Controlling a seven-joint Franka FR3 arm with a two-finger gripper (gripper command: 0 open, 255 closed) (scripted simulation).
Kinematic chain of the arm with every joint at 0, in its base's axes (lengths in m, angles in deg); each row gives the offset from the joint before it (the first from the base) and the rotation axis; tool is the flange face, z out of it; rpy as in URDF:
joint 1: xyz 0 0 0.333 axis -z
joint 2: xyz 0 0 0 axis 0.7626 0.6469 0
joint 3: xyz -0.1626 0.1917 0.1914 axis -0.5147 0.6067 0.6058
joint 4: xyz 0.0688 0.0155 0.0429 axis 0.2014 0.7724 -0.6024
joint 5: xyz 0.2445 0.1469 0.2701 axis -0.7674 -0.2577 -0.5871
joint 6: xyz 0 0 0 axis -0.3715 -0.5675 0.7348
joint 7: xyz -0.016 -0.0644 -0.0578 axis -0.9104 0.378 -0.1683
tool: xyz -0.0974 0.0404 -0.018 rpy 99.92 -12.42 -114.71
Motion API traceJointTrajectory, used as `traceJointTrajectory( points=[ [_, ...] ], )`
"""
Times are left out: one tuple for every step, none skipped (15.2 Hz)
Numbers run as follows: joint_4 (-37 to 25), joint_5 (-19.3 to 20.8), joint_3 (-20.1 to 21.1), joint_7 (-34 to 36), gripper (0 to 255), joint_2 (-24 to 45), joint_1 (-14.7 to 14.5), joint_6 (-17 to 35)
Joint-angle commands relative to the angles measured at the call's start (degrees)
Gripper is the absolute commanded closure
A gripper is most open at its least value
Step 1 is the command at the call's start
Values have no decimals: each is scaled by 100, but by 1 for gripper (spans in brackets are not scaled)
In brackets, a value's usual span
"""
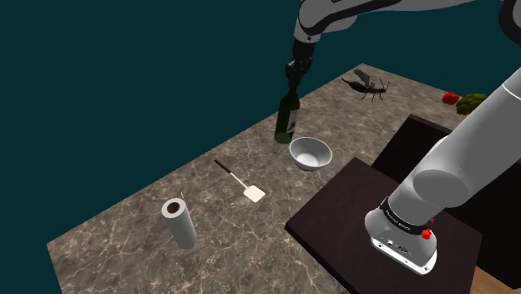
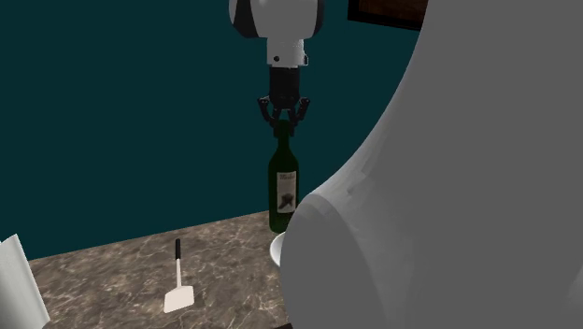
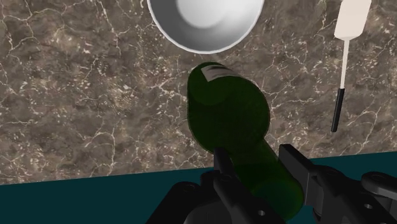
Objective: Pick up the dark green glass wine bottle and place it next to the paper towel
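Note:
The dark green wine bottle [image 1: 286,117] stands upright on the marble counter [image 1: 150,188] near its far edge, its pale label showing [image 2: 284,192]. My gripper [image 1: 292,83] comes down from above and is shut on the top of the bottle's neck [image 2: 283,126]. In the wrist view the neck [image 3: 267,172] sits clasped between the two black fingers. The paper towel roll [image 1: 179,221] stands far off toward the shoulder view's lower left, with its edge also in the second exterior view [image 2: 19,280].
A white bowl [image 1: 310,153] sits right beside the bottle. A white spatula with a black handle [image 1: 240,181] lies between the bottle and the roll. A dark insect-like figure [image 1: 365,86] and red and green items [image 1: 464,100] lie at the counter's far end.

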Motion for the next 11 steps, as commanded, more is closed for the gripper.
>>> traceJointTrajectory(
  points=[
    [-109,4,0,2,255,-45,1,-153],
    [-168,6,0,3,255,-62,1,-229],
    [-228,7,1,5,255,-78,1,-305],
    [-290,9,1,6,255,-92,0,-381],
    [-353,10,2,8,255,-105,0,-457],
    [-417,11,2,9,255,-118,0,-534],
    [-482,12,2,11,255,-128,0,-610],
    [-549,13,3,12,255,-138,0,-686],
    [-617,14,3,13,255,-146,0,-762],
    [-686,14,4,14,255,-154,-1,-839],
    [-756,15,4,15,255,-160,-1,-915]
  ],
)
